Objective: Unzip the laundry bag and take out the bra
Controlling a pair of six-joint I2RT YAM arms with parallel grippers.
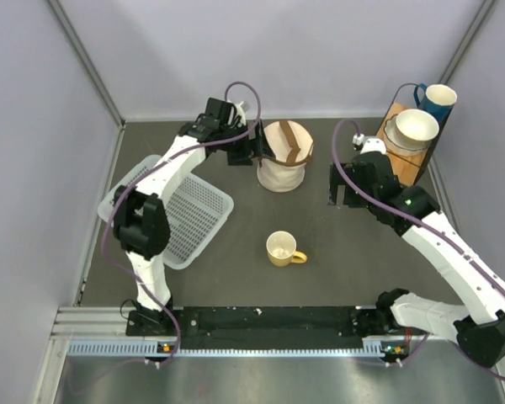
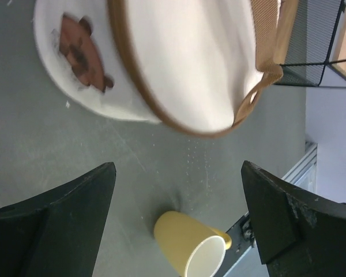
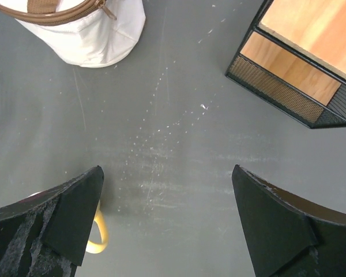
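The cream laundry bag (image 1: 284, 157) with brown strap and trim stands at the back middle of the table, its round lid shut. The bra is hidden. My left gripper (image 1: 254, 145) is open and empty, right beside the bag's left side near the rim. In the left wrist view the bag (image 2: 184, 57) fills the top, above my open gripper (image 2: 177, 184). My right gripper (image 1: 341, 192) is open and empty, to the right of the bag and apart from it. The right wrist view shows the bag (image 3: 98, 34) at the top left, far from the gripper (image 3: 167, 184).
A yellow mug (image 1: 283, 249) stands in front of the bag and also shows in the left wrist view (image 2: 190, 245). A white lattice basket (image 1: 185, 215) lies at the left. A wood and wire shelf (image 1: 408, 156) with a bowl (image 1: 416, 128) and a blue mug (image 1: 438, 99) stands at the back right.
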